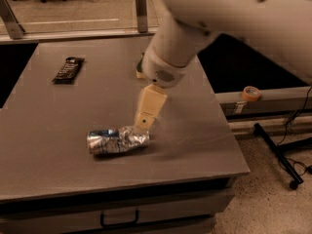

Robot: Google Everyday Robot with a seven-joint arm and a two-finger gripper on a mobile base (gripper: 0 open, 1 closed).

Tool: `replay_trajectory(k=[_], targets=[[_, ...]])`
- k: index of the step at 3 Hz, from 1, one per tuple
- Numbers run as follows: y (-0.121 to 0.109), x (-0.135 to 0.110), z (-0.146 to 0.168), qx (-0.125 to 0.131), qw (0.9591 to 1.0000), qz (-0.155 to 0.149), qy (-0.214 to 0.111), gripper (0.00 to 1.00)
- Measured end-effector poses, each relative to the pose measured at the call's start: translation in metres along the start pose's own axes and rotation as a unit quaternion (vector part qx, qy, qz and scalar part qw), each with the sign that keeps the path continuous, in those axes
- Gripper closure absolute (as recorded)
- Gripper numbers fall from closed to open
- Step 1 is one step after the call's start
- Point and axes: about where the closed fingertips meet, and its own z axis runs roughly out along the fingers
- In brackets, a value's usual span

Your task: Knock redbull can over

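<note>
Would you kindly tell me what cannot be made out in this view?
Camera view:
1. Gripper, by the right end of the lying redbull can: whether it touches the can.
2. Object on the table: mostly hidden behind the arm.
3. Dark wrapper: its print is too small to read.
</note>
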Motion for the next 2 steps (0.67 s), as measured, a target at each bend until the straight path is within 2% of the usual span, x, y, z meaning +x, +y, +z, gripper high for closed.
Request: replay_trajectory(k=[1, 2], targets=[[-0.0128, 0.0333, -0.0489, 0.069, 0.9937, 0.053, -0.07, 0.0], [-0.0135, 0.0343, -0.0538, 0.074, 0.992, 0.061, -0.082, 0.0]])
